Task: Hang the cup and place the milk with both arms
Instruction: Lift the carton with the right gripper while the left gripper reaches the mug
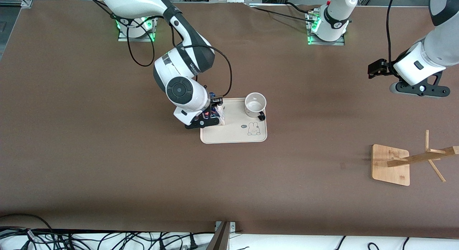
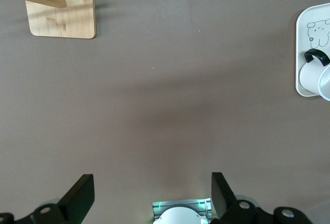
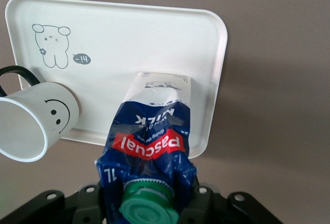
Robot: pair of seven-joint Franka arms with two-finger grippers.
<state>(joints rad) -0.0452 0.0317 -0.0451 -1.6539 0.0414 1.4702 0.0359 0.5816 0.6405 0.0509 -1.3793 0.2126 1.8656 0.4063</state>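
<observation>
The milk (image 1: 218, 113), a blue and white carton with a green cap, stands on the cream tray (image 1: 233, 133) at its edge toward the right arm's end. My right gripper (image 1: 211, 112) is shut on the milk (image 3: 149, 131) near its top, and the carton's sides are creased between the fingers. The cup (image 1: 255, 103) stands upright on the same tray, beside the milk toward the left arm's end. Its smiley face shows on the cup (image 3: 36, 123) in the right wrist view. My left gripper (image 1: 374, 69) hangs open and empty over the bare table at the left arm's end.
A wooden cup rack (image 1: 391, 165) with pegs stands on a square base, nearer to the front camera at the left arm's end of the table. The tray (image 3: 129, 38) has a bunny drawing. Cables lie along the table's front edge.
</observation>
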